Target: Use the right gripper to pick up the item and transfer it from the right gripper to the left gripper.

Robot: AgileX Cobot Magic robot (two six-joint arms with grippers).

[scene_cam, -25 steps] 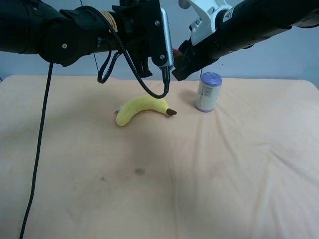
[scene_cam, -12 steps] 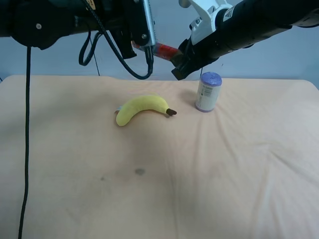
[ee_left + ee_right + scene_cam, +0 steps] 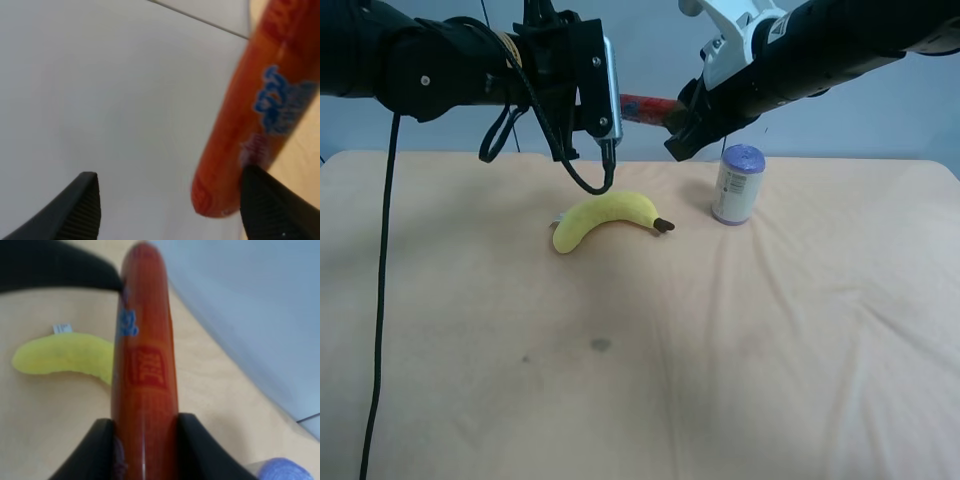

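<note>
Finishing the handover well means easing the left gripper (image 3: 170, 190), jaws spread, along the red sausage stick (image 3: 260, 115) until its tip sits centred, then closing; the right gripper (image 3: 145, 440) clamps the stick's other end, aloft over the table (image 3: 770, 350)

High overview, close wrist views sharing item (image 3: 145, 365)

The item (image 3: 145, 390) is red with blue markings; the banana (image 3: 605, 215) is yellow.
</note>
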